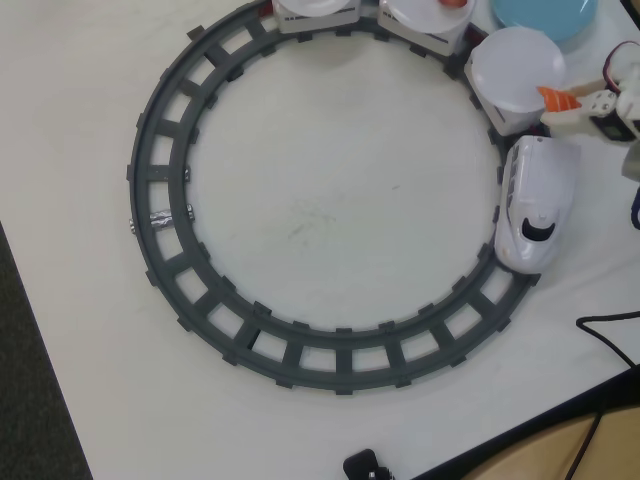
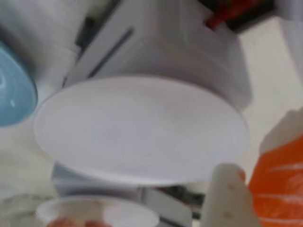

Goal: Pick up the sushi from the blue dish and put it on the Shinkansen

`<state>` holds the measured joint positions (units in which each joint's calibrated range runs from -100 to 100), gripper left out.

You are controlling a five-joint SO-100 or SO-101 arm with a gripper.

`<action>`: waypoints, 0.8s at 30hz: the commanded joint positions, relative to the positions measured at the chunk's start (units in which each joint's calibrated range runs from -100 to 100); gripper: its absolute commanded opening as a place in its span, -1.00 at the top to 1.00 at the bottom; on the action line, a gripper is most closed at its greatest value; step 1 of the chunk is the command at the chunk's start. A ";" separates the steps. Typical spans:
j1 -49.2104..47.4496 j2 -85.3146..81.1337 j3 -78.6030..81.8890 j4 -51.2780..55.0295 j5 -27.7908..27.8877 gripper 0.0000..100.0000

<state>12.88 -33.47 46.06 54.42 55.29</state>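
My gripper (image 1: 560, 100) is at the right edge of the overhead view, shut on an orange salmon sushi (image 1: 557, 98). It holds the sushi at the right rim of the empty white plate (image 1: 517, 68) on a Shinkansen car. The white nose car (image 1: 537, 205) stands on the track just below it. The blue dish (image 1: 545, 15) is at the top right. In the wrist view the sushi (image 2: 279, 189) sits between my fingers (image 2: 231, 194), beside and above the big white plate (image 2: 137, 137). The blue dish (image 2: 14, 94) is at the left there.
A round grey track (image 1: 170, 250) fills the table. Two more cars with white plates (image 1: 318, 8) stand at the top; one plate (image 1: 425, 15) carries an orange piece (image 1: 452, 3). A black cable (image 1: 610, 330) lies at the right, and the table edge runs along the lower right.
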 commanded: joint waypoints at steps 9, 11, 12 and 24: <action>0.15 6.96 -1.45 -6.19 -0.18 0.95; 1.21 6.88 -1.63 -6.19 -0.18 0.95; 1.56 6.88 -1.72 -6.19 -0.13 0.95; 2.97 6.88 -1.18 -5.25 -0.13 0.95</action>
<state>15.71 -26.57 46.06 48.99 55.29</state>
